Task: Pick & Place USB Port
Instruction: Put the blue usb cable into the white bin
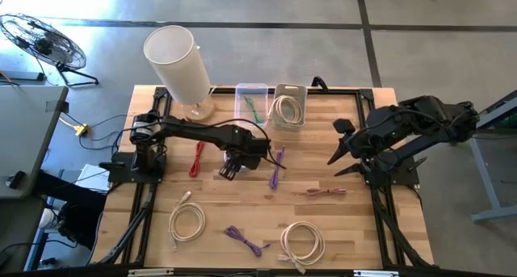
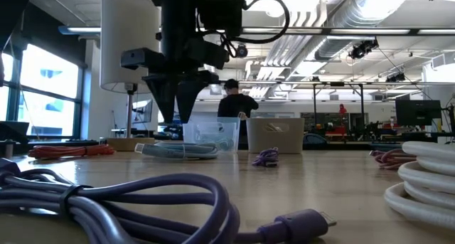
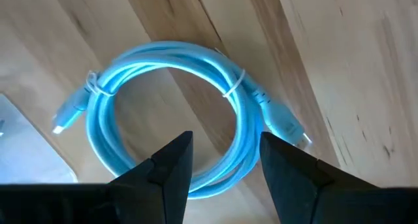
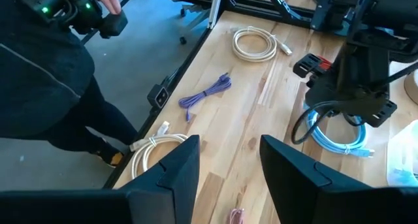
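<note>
Left hand (image 3: 222, 168): poised directly above the blue cable, fingers parted to a moderate gap, nothing held; seen over the middle of the counter in the high view.
Blue cable (image 3: 176, 113): a coiled light-blue USB lead, tied at two places, lying flat on the counter (image 1: 355, 228) beneath the left hand; one connector juts out on each side of the coil.
Grasp point: the near arc of the coil is judged best, where the strands lie bundled between the fingertips; the loose connector ends are best avoided.
Descent: a straight drop is advised, with one finger inside the loop and one outside, so the bundle is pinched and not pushed aside.
Closure: the whole bundle should be gathered before lifting, lest a single strand be caught and the coil unravel.
Clear bin (image 1: 251, 104): just beyond the cable at the far edge, a green cable inside; judged a likely destination, though this cannot be confirmed.
Second bin (image 1: 288, 107): beside it, a white coil inside.
Right hand (image 1: 339, 150): waiting at the right side of the counter, fingers apart, empty.
</note>
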`<state>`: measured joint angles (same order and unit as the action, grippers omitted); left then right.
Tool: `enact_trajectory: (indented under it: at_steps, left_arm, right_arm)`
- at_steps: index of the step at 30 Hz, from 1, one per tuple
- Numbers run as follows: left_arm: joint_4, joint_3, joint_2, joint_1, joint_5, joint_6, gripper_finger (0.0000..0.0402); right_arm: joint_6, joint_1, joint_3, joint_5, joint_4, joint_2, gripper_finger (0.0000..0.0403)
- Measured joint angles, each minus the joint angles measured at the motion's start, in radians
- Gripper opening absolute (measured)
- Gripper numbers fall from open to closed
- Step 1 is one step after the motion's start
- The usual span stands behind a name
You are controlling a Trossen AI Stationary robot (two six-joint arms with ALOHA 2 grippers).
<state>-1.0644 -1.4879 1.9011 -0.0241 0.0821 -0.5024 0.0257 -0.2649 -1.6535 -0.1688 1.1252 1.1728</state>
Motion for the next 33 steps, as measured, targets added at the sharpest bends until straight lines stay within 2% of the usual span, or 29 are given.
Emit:
enact_trajectory:
  at_steps: [7, 15, 33]
  left_arm:
    - [0.004, 0.000, 0.000, -0.038, -0.114, 0.082, 0.0172]
    - [0.028, 0.000, 0.000, -0.035, -0.126, 0.220, 0.0172]
    - [0.047, 0.000, 0.000, -0.028, -0.121, 0.580, 0.0172]
  right_arm:
    - [-0.011, 0.000, 0.000, 0.008, 0.000, 0.000, 0.0153]
    - [-0.026, 0.000, 0.000, 0.048, -0.001, 0.000, 0.0153]
    - [-0.029, 0.001, 0.000, 0.047, -0.024, 0.000, 0.0153]
